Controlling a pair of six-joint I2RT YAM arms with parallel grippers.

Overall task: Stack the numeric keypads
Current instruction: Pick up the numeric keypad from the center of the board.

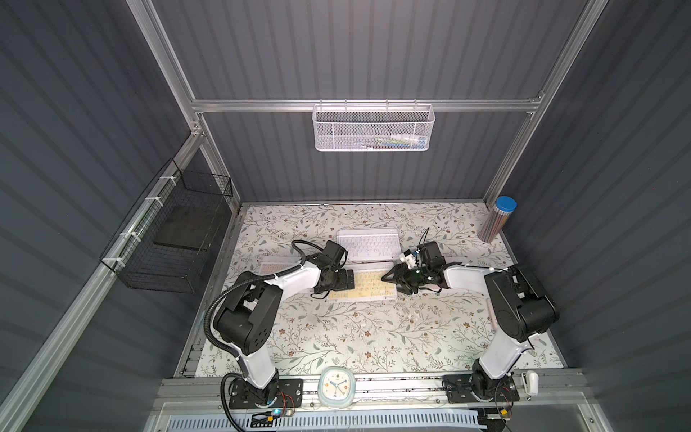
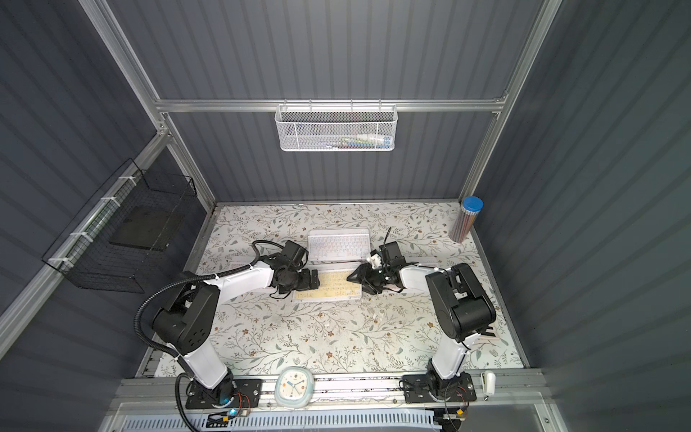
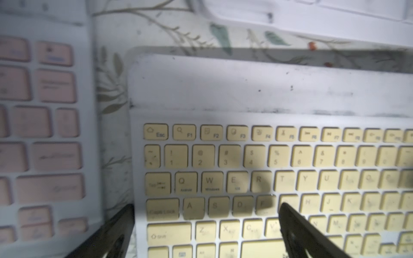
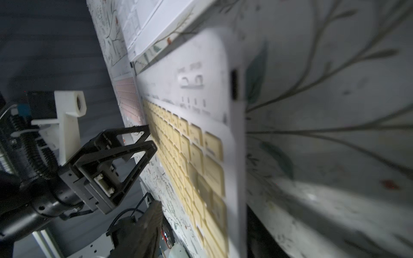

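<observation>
Fingers (image 3: 297,230) of the left gripper (image 1: 346,279) stand at full spread, one over the keys and one just off the left end of the thin rectangular white-framed yellow-keyed keypad (image 1: 368,288), mid-table on the floral-print table cover (image 1: 336,336). The left arm reaches inward, elbow raised, wrist low. The right gripper (image 1: 389,282), wrist rolled sideways, meets the keypad's right end; its fingers are part open, not gripping it. A white-keyed keypad (image 1: 368,245) lies just behind, and a pink-keyed keypad (image 1: 271,267) lies beside the left arm.
</observation>
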